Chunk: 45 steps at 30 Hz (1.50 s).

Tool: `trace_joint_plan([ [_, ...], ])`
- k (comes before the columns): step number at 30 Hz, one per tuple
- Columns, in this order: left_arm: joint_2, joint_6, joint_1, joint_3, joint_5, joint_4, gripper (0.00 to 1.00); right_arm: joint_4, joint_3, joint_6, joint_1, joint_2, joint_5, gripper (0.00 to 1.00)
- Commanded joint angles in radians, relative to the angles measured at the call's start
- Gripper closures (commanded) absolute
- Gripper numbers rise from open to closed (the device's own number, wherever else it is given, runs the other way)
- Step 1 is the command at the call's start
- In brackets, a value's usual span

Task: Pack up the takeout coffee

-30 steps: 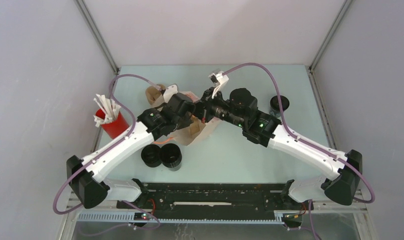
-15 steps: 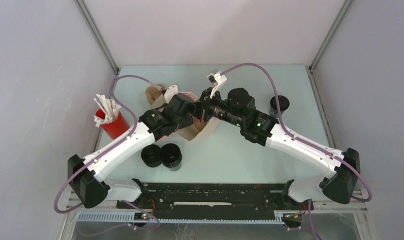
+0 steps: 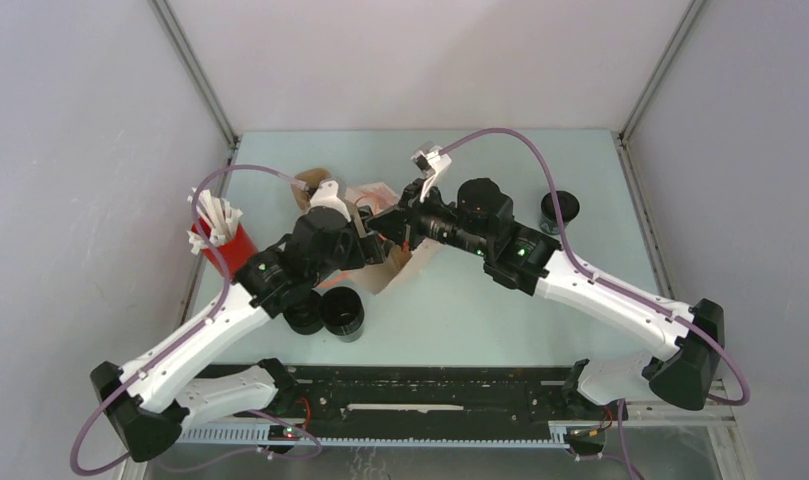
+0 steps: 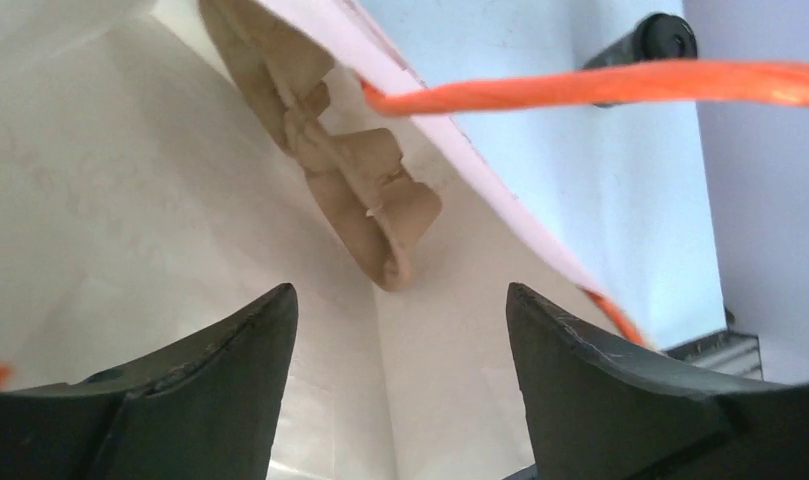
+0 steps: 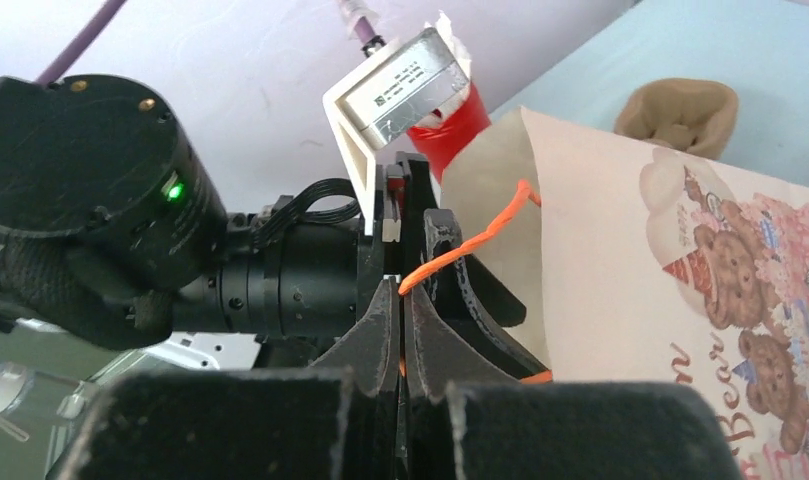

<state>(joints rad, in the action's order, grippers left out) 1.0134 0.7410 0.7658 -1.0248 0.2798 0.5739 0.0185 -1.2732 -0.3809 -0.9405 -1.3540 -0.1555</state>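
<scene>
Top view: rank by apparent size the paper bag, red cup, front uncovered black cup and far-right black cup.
1. paper bag, partly covered.
2. red cup.
3. front black cup.
4. far-right black cup.

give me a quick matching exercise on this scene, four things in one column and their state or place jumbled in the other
Things:
1. left gripper
2. right gripper
3. red cup
4. lone black cup

States or places:
a. holds white sticks
b. shut on the orange handle of the paper bag
c. stands by itself at the far right of the table
d. open, holding nothing

Pairs: 1-d, 2-b, 3-a, 4-c
</scene>
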Motion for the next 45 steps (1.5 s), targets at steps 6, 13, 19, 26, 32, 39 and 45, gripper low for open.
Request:
trace_joint_plan([
  [6,-0.193,-0.128,-0.004,-0.141,0.012,0.226,0.07,-0.072,-0.008,0.102,0.028,0.025,0.041,1.00],
  [13,-0.257,-0.070,-0.151,-0.161,0.113,0.444,0.00,-0.070,-0.008,0.114,0.025,0.029,0.018,1.00],
  [19,-0.324,-0.057,-0.156,-0.088,0.108,0.418,0.02,-0.079,-0.009,0.129,0.021,0.036,0.003,1.00],
  [26,-0.245,-0.173,-0.158,-0.071,0.117,0.338,0.18,-0.091,-0.008,0.157,0.014,0.045,-0.005,1.00],
  [32,-0.115,-0.263,-0.160,-0.133,0.186,0.292,0.36,-0.100,-0.009,0.168,0.013,0.055,-0.009,1.00],
  [39,-0.059,-0.338,-0.166,-0.109,0.166,0.162,0.80,-0.147,-0.009,0.203,0.005,0.090,0.037,1.00],
  [45,-0.118,-0.370,-0.166,-0.008,0.075,-0.051,1.00,-0.355,-0.109,0.272,-0.014,0.100,0.227,0.90],
])
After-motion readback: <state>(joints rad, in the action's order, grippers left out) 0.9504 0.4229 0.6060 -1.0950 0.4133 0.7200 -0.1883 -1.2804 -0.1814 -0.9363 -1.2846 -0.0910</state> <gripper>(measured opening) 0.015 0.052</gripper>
